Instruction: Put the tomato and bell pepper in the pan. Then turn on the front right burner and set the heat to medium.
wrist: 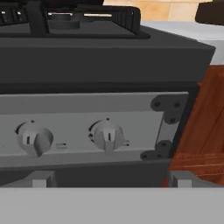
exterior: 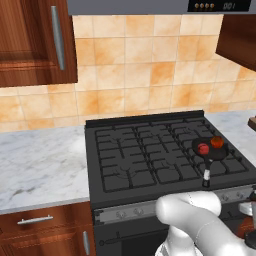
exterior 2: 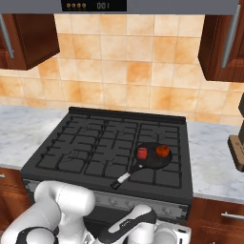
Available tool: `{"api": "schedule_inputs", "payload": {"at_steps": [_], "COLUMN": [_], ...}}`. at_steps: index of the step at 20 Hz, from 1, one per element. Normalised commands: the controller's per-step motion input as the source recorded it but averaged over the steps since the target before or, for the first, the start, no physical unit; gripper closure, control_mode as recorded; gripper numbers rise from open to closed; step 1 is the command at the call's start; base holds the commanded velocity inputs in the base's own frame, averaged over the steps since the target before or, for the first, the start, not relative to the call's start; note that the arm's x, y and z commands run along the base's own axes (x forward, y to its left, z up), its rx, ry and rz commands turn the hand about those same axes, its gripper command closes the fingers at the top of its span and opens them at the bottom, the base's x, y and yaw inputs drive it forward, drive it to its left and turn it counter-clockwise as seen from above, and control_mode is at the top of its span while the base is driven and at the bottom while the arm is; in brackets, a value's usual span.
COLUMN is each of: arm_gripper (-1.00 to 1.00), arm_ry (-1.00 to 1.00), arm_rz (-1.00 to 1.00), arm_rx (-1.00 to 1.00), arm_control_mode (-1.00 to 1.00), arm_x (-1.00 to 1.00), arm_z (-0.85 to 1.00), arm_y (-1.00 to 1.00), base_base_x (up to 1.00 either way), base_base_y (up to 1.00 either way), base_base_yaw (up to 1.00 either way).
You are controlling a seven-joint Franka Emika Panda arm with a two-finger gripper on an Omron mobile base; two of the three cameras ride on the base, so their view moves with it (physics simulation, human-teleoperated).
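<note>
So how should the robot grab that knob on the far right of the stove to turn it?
Probably by the raised ridge across the rightmost knob. The ridge stands upright and sticks out from the grey control panel, so the open gripper should come straight in from the front, one finger on each flat side of it, then twist.

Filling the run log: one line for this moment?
orange-red round tomato, crimson bell pepper: in black frying pan | fingers: open, facing grey stove knobs | burner: not set
</note>
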Motion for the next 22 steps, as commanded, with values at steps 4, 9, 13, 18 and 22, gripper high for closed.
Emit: {"api": "schedule_inputs", "payload": {"at_steps": [4,9,13,18,22], "arm_gripper": [-1.00,-1.00,-1.00,-1.00,-1.00], "arm_ry": [0.00,-0.03,-0.01,-0.04,-0.01], "arm_rz": [0.00,0.02,0.01,0.02,0.03], "arm_rx": [0.00,0.00,0.00,0.00,0.01], "arm_control_mode": [-1.00,-1.00,-1.00,-1.00,-1.00], "arm_x": [0.09,0.16,0.22,0.21,0.05], "arm_z": [0.00,-0.03,-0.10,-0.05,-0.04], "arm_y": [0.00,-0.01,0.00,0.00,-0.01], "base_base_x": [0.00,0.00,0.00,0.00,0.00], "base_base_y": [0.00,0.00,0.00,0.00,0.00], "base_base_yaw": [0.00,0.00,0.00,0.00,0.00]}}
